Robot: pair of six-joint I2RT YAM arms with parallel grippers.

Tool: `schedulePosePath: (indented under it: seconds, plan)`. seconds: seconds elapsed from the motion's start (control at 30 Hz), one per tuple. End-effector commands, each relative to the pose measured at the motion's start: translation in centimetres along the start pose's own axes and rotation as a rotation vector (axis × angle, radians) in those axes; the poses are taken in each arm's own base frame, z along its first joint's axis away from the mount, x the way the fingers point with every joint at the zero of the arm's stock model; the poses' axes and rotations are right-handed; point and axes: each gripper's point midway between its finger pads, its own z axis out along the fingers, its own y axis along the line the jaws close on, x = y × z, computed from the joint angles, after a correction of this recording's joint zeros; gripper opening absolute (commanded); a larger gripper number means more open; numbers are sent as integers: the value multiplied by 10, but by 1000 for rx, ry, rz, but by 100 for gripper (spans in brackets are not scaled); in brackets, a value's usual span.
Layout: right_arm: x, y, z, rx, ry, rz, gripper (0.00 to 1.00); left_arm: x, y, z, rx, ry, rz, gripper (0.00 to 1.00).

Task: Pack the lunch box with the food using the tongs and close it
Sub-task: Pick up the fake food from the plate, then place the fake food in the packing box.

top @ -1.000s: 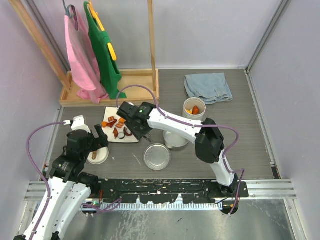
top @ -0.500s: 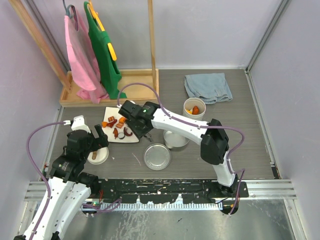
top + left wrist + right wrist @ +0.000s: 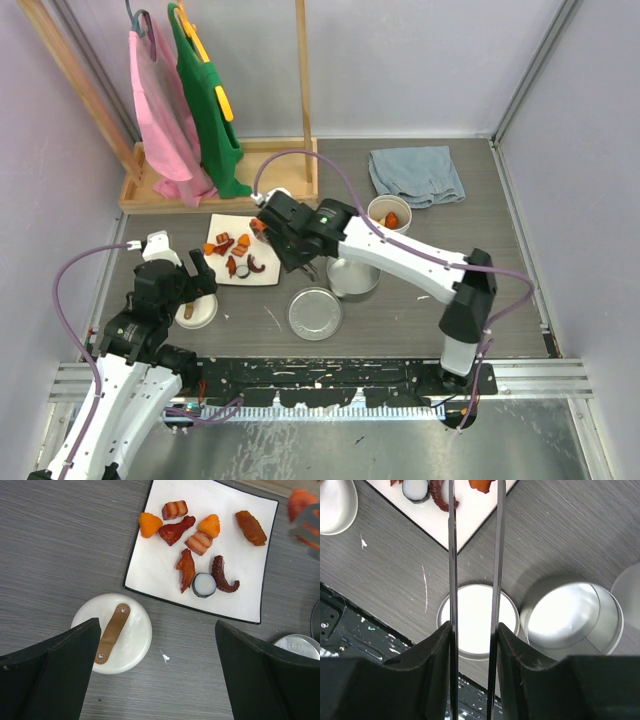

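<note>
Grey tongs (image 3: pixel 451 555) clenched in right fingers (image 3: pixel 431 652), arm (image 3: pixel 400 255) stretched over plate (image 3: pixel 155 575), left fingers (image 3: pixel 55 672) spread.

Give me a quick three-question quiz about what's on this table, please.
1. True or false: the steel tin already holds food.
2. What does the right gripper grip? A) the tongs B) a spoon C) a fork
3. What colour is the piece at the tongs' tips?
Key: 1 false, it is empty; 2 A; 3 orange.
</note>
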Motion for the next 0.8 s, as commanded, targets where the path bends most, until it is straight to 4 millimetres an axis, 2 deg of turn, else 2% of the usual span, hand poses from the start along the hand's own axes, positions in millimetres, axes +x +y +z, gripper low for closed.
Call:
schedulePosePath:
  seconds: [0.0,0.13,0.37,0.57,0.77]
  plan:
    - [-13,-30,-54,25,-151,117,38,-15,-3,-3,7,-50,-21,98]
    - [15,-62,-69,27,-130,213,38,-14,-4,-2,12,-45,-18,98]
    - [76,-94,-87,41,-49,314,38,-14,-4,-2,12,-44,-18,98]
    - [115,-102,-90,62,14,349,38,-13,-6,-1,18,-35,-15,98]
    - [137,-102,-88,61,55,366,38,-14,-5,-1,17,-41,-16,98]
